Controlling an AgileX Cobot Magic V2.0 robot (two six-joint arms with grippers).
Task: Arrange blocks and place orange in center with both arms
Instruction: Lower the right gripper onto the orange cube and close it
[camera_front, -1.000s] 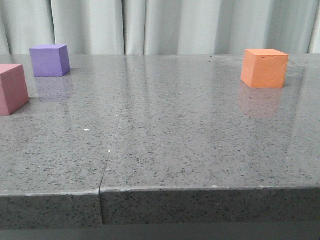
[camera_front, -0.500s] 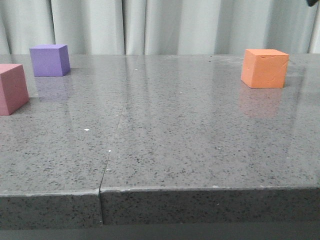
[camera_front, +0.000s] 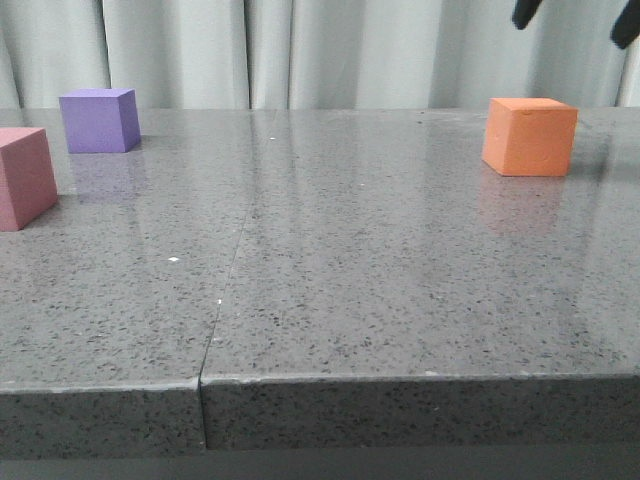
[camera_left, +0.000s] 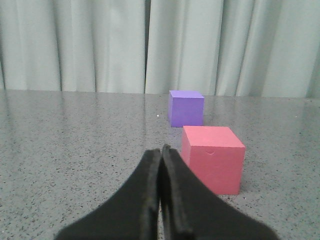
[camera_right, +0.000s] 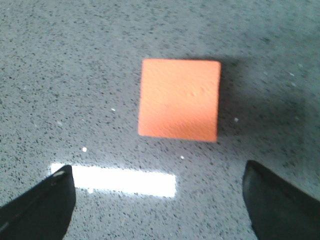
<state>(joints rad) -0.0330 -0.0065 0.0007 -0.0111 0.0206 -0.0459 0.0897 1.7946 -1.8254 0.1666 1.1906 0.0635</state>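
Observation:
The orange cube (camera_front: 529, 136) sits at the right back of the grey table; in the right wrist view it (camera_right: 179, 98) lies below me, between and beyond the fingers. My right gripper (camera_right: 158, 172) is open and empty, high above the cube; its fingertips (camera_front: 523, 12) show at the top right of the front view. The purple cube (camera_front: 98, 120) stands at the left back and the pink cube (camera_front: 24, 177) at the left edge. My left gripper (camera_left: 161, 149) is shut and empty, well above the table, a short way back from the pink cube (camera_left: 213, 157), with the purple cube (camera_left: 186, 107) beyond.
The grey speckled table (camera_front: 330, 280) has a seam (camera_front: 222, 300) running from front to back left of centre. Pale curtains (camera_front: 300, 50) hang behind the back edge. A bright light reflection (camera_right: 115, 180) lies on the table under the right gripper.
My right gripper's fingertips have come into the top right of the front view, above the orange cube. The cubes have not moved.

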